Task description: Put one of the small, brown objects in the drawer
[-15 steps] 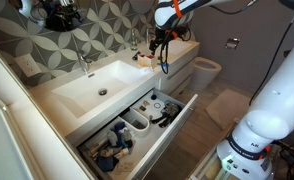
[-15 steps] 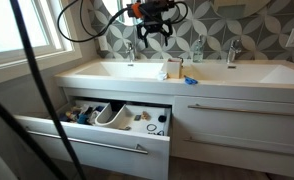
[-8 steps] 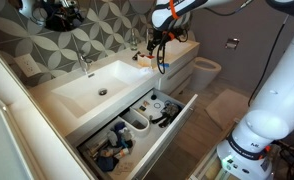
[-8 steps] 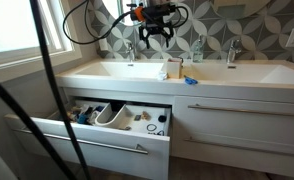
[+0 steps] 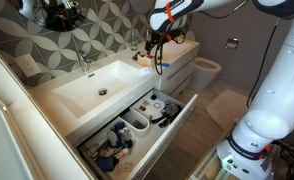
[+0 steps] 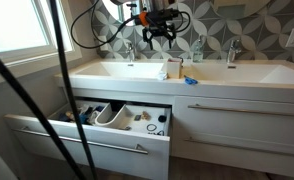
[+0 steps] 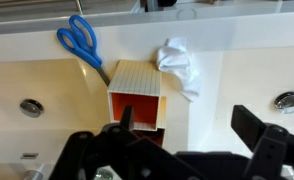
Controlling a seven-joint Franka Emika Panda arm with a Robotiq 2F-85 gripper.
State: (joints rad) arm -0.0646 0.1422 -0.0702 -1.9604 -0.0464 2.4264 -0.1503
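My gripper (image 7: 192, 125) is open and empty, its jaws spread wide. It hangs above the counter between the two basins in both exterior views (image 5: 157, 45) (image 6: 157, 33). Below it stands a cream box (image 7: 137, 95) with an orange inside, lying open toward the camera; it also shows in an exterior view (image 6: 173, 68). One finger (image 7: 122, 118) overlaps the box's front edge in the wrist view. I cannot make out any small brown objects for certain. The drawer (image 6: 87, 142) (image 5: 177, 125) under the left basin stands pulled open and holds several items.
Blue scissors (image 7: 82, 40) and a crumpled white cloth (image 7: 179, 65) lie by the box. Faucets (image 6: 129, 50) (image 6: 232, 52) stand behind the basins (image 5: 87, 88). A toilet (image 5: 205, 70) stands past the vanity. Black cables (image 6: 62, 60) hang across the foreground.
My gripper has drifted a little sideways along the counter and slightly down, still open. The box, scissors and drawer have not moved.
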